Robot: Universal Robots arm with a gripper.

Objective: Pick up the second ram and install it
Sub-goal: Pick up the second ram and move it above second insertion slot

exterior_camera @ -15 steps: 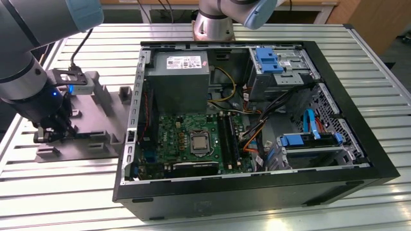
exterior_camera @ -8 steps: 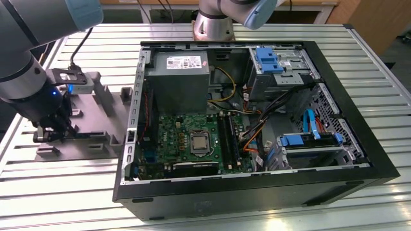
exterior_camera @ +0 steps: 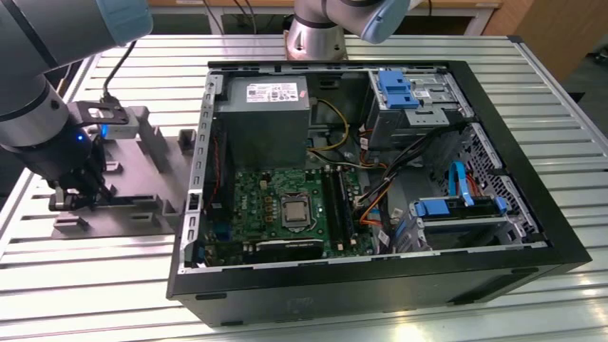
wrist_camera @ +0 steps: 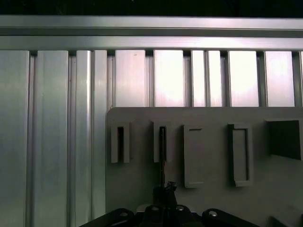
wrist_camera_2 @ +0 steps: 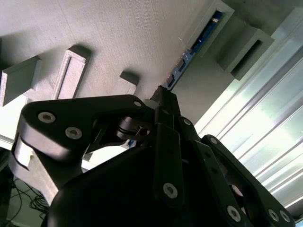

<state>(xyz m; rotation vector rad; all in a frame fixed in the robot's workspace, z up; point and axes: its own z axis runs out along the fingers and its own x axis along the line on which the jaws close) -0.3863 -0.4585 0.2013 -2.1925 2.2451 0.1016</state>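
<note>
pick step: gripper [wrist_camera_2: 162, 93] fingers [wrist_camera_2: 168, 118] look pinched on the middle of the second ram [wrist_camera_2: 195, 46], on edge in grey holder [exterior_camera: 142, 214] slot; clearing it calls for a straight pull

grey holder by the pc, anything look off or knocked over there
Nothing stands out. The grey holder lies flat on the table with its posts upright. In the second wrist view the memory stick stands straight in its slot, and the hand is closed on the middle of it.
</note>
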